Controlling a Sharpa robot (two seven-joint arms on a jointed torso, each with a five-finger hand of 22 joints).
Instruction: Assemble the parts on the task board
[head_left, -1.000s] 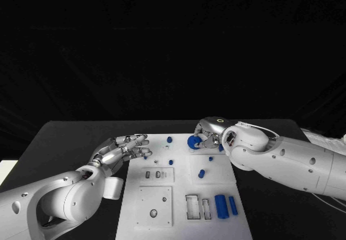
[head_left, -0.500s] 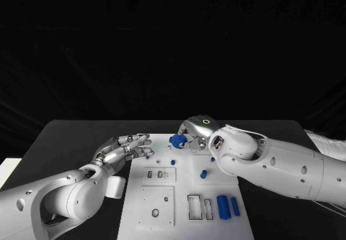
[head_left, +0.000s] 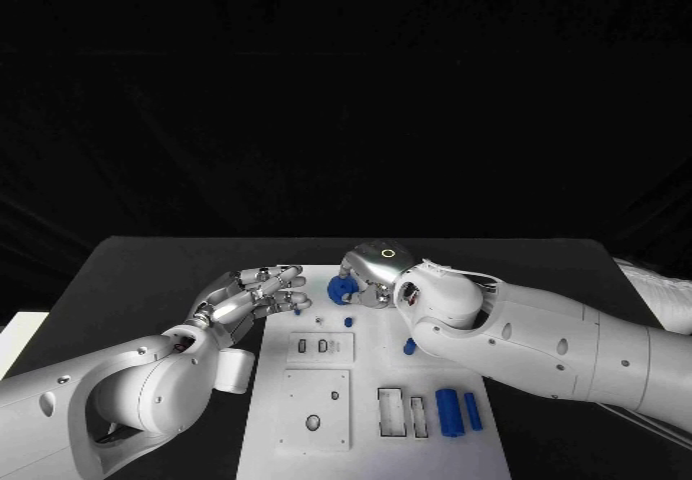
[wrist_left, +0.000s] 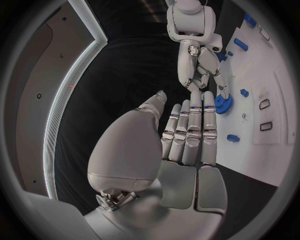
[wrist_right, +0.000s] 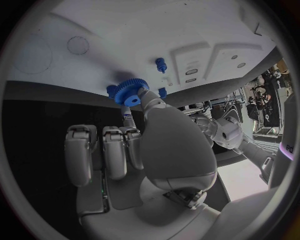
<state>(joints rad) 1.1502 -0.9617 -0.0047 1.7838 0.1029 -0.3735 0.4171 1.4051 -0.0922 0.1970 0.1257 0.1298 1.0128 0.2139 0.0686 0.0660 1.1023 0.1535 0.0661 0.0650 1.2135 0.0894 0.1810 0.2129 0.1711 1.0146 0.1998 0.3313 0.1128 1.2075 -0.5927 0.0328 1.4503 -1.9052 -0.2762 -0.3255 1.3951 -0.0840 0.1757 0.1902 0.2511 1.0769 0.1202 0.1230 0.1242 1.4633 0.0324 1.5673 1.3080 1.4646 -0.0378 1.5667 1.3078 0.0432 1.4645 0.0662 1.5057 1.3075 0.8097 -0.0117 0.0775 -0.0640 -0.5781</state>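
My right hand pinches a blue toothed gear between thumb and a finger, just over the far left part of the white task board. The right wrist view shows the gear at the fingertips, close above the board, with a small blue peg standing nearby. My left hand lies at the board's far left edge, fingers stretched out, holding nothing. Its wrist view shows the fingers pointing at the gear and the right hand.
Small blue pegs stand mid-board. Two blue bars lie at the near right beside rectangular slots. A plate with a hole sits near left. The black table surrounds the board.
The right hand has carried the blue gear leftward across the far end of the board, closer to the left hand's fingertips. The left hand has barely moved.
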